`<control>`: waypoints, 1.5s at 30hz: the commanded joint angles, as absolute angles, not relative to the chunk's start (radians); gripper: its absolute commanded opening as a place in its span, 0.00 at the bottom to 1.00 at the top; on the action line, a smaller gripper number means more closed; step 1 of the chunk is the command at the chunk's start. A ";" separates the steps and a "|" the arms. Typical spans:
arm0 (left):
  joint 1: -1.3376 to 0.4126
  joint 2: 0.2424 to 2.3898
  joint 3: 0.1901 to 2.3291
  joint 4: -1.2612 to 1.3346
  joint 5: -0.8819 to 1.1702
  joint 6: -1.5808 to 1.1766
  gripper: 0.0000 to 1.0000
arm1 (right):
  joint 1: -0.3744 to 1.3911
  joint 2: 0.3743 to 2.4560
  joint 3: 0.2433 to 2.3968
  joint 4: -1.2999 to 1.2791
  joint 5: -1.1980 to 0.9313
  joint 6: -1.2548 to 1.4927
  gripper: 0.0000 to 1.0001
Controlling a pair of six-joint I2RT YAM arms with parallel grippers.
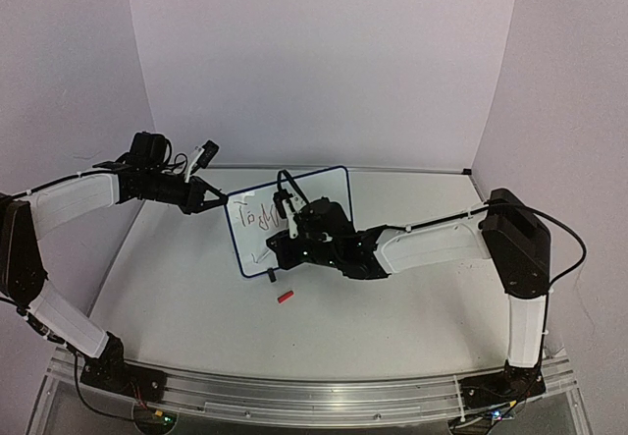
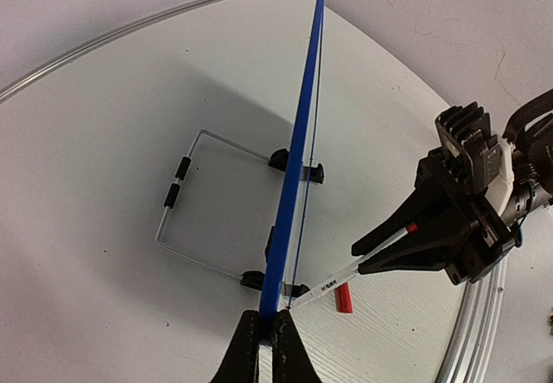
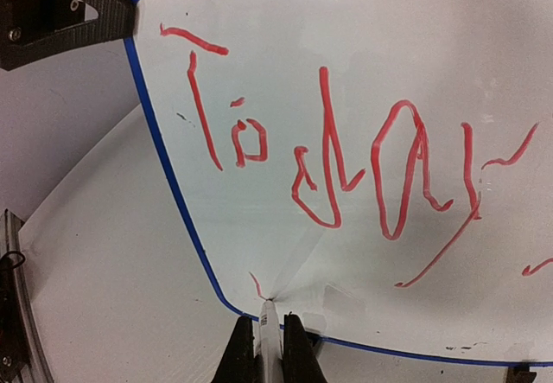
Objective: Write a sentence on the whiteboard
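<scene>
The whiteboard (image 1: pixel 329 188) stands upright on the table, its blue frame seen edge-on in the left wrist view (image 2: pixel 298 150). My left gripper (image 2: pixel 267 318) is shut on the board's upper left corner (image 1: pixel 224 201). My right gripper (image 3: pixel 269 321) is shut on a white marker (image 3: pixel 270 308), whose tip touches the board near its lower left corner. The sentence (image 3: pixel 328 158) is red ink reading roughly "Today" in one row. A short red stroke (image 3: pixel 256 284) sits just above the marker tip. From the side, the marker (image 2: pixel 346 279) slants into the board face.
A red marker cap (image 1: pixel 286 298) lies on the table in front of the board, also visible in the left wrist view (image 2: pixel 344 297). Behind the board, a wire stand (image 2: pixel 186 227) props it up. White walls close the table at the back and sides.
</scene>
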State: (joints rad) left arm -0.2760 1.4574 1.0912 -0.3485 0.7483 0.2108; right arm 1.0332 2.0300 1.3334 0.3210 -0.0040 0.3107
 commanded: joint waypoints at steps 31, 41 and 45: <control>-0.282 1.425 1.115 -0.360 0.752 0.216 0.00 | 1.035 1.988 1.272 0.359 0.085 0.296 0.00; -0.282 1.425 1.115 -0.360 0.752 0.215 0.00 | 1.035 2.021 1.304 0.350 0.106 0.282 0.00; -0.282 1.421 1.116 -0.360 0.752 0.215 0.00 | 1.035 2.004 1.308 0.350 0.114 0.280 0.00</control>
